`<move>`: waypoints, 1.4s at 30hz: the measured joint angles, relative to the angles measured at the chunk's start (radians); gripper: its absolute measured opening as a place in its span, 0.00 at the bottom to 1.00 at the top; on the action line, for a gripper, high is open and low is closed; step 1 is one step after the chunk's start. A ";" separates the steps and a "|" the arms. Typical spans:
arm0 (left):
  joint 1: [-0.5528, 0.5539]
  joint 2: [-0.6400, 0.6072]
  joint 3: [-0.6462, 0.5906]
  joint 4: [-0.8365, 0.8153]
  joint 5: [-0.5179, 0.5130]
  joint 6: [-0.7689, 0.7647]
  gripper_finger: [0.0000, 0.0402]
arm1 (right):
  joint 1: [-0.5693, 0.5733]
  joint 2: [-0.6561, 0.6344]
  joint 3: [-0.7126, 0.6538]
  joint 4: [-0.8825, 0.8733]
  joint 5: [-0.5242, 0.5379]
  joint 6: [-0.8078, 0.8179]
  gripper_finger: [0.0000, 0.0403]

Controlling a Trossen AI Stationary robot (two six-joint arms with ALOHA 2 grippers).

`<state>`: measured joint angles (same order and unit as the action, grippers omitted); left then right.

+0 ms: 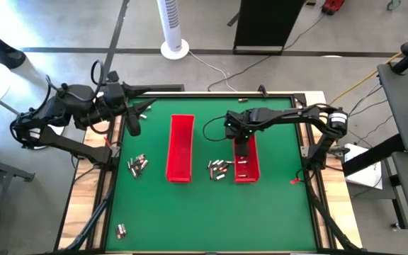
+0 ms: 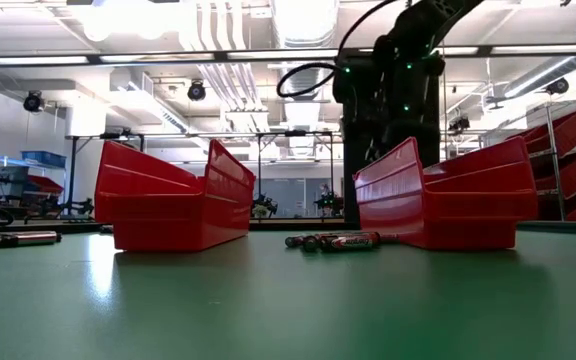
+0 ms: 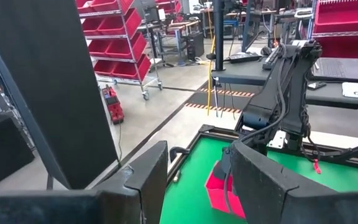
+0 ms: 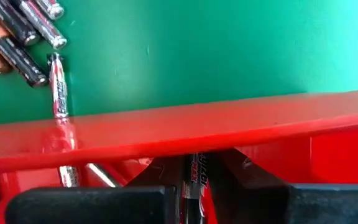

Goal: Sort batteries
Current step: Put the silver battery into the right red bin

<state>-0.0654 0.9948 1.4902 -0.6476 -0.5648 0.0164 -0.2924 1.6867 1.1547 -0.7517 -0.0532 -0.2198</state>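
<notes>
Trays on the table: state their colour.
Both trays are plain red, clearest in the high view.

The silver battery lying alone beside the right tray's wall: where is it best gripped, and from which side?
Probably at mid-barrel, straight from above, with the fingers across its length. The silver battery lies flat on the green mat, one end toward the red tray wall, the other near the loose batteries, so only its long sides look free.
</notes>
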 joint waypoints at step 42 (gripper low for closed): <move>-0.002 -0.006 0.000 0.084 0.088 -0.003 0.39 | -0.007 -0.039 0.028 -0.151 0.081 0.129 0.41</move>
<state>-0.0669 0.9885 1.4902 -0.5639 -0.4767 0.0131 -0.2990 1.6482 1.1831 -0.9024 0.0277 -0.0909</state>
